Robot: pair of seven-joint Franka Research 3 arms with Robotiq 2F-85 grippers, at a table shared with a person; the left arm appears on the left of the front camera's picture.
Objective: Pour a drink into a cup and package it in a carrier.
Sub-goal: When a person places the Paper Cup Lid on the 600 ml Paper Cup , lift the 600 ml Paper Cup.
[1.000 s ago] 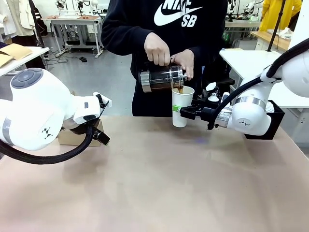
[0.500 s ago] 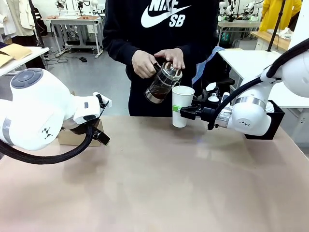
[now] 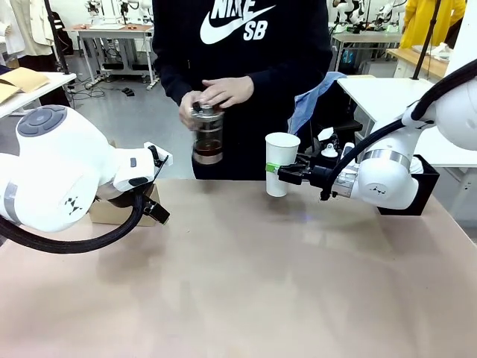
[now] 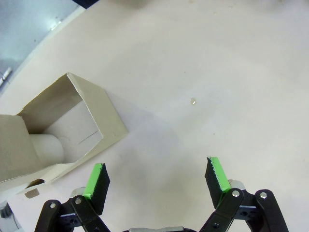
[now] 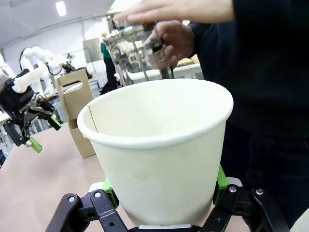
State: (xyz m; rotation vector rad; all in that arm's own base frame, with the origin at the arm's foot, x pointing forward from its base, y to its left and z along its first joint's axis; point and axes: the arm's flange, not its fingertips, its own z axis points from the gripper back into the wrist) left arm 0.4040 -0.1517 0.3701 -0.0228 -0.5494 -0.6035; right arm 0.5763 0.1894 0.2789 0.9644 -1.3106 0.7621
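The white paper cup (image 3: 282, 162) has no lid and stands off the table, with my right gripper (image 3: 276, 171) shut on its lower half. In the right wrist view the cup (image 5: 159, 150) sits between the green pads (image 5: 219, 181); its inner wall is visible. A person holds the glass pitcher (image 3: 207, 134) upright in both hands, left of the cup, with dark drink (image 3: 208, 146) low inside. The pitcher (image 5: 133, 46) also shows behind the cup's rim. My left gripper (image 4: 157, 176) hangs open over bare table beside the brown carrier (image 4: 63, 125). That carrier (image 3: 112, 212) lies behind my left arm.
A black square box (image 3: 426, 186) stands at the table's right edge behind my right arm. A pale round shape (image 4: 46, 147) shows inside one carrier slot. The near half of the brown tabletop (image 3: 246, 291) is bare.
The person has stopped pouring, tipped the pitcher back upright and carried it left, away from the cup. Neither arm has moved.
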